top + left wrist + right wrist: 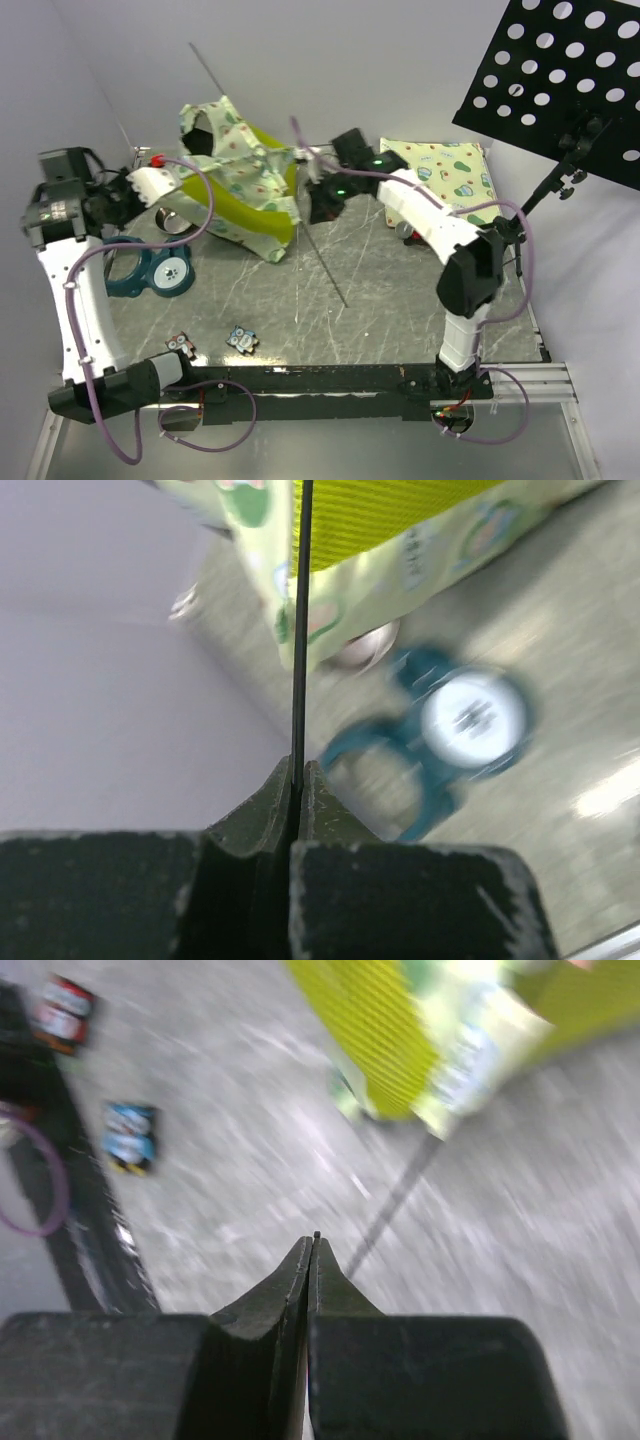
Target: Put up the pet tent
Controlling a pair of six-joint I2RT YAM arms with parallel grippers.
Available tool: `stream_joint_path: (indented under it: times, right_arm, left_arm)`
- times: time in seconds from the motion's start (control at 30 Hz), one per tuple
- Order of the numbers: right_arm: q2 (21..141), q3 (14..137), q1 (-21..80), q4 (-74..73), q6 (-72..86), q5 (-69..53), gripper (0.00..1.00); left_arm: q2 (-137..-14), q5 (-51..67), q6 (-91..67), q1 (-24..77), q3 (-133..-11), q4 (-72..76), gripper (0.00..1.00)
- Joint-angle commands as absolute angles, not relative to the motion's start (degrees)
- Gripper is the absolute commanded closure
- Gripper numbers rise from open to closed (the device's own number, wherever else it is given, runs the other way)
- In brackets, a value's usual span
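Note:
The pet tent [245, 175] stands half raised at the back left, avocado-print fabric over lime-yellow panels, and it fills the top of the left wrist view [390, 530]. My left gripper [299, 765] is shut on a thin black pole [299, 630] that runs straight up into the tent. My right gripper [322, 205] hovers at the tent's right side; in its wrist view it [312, 1242] is shut, with nothing pinched at the fingertips. Another pole [330, 270] slants across the table from the tent.
A teal ring toy [155, 272] and a metal bowl [178, 218] lie left of the tent. The flat printed mat [445, 170] lies at the back right, under a black perforated stand [560, 80]. Two small packets [242, 339] sit near the front edge.

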State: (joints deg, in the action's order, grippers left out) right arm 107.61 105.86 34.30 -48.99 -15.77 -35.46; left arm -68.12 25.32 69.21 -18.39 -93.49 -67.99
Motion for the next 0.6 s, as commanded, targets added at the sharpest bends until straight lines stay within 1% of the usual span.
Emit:
stream_joint_path:
  times: [0.0, 0.07, 0.1, 0.13, 0.17, 0.2, 0.27, 0.3, 0.37, 0.47, 0.57]
  right_arm:
    - [99.1, 99.2, 28.6, -53.1, -20.6, -32.5, 1.0]
    - [98.8, 98.7, 26.6, -53.8, -20.5, -34.4, 1.0]
    - [98.9, 98.2, 25.8, -53.4, -20.0, -35.7, 0.93]
    - [98.9, 97.2, 25.3, -51.9, -18.8, -36.4, 0.69]
    - [99.1, 96.2, 25.2, -50.0, -17.9, -36.6, 0.5]
    - [99.4, 95.4, 25.1, -47.6, -17.2, -36.1, 0.37]
    - [101.2, 94.0, 24.8, -42.4, -14.9, -33.8, 0.26]
    - [102.6, 94.6, 24.6, -41.4, -14.6, -32.0, 0.24]
    - [105.8, 95.8, 24.0, -40.3, -13.1, -27.9, 0.23]
    - [108.5, 96.4, 22.2, -39.6, -10.6, -25.3, 0.26]
    - [108.3, 94.3, 21.7, -37.8, -10.2, -23.1, 0.29]
  left_arm:
    - [-69.1, 34.4, 56.7, -9.1, -87.3, -62.1, 0.99]
    - [-69.8, 36.5, 52.5, -7.1, -82.7, -57.7, 0.99]
    - [-70.6, 37.1, 51.3, -6.7, -80.4, -55.7, 0.99]
    - [-71.4, 36.8, 50.9, -6.4, -78.5, -54.1, 0.99]
    - [-72.5, 36.3, 50.9, -6.4, -77.4, -53.3, 0.99]
    - [-73.7, 35.6, 51.2, -6.4, -76.6, -52.7, 0.99]
    - [-75.9, 33.8, 52.5, -6.5, -76.7, -53.8, 0.99]
    - [-76.6, 33.5, 52.8, -6.5, -77.0, -54.4, 0.99]
    - [-77.2, 33.0, 53.2, -6.7, -77.3, -55.2, 0.99]
    - [-76.9, 32.3, 52.7, -6.7, -76.6, -54.1, 0.99]
    - [-76.6, 31.9, 51.9, -6.7, -75.1, -52.0, 0.99]
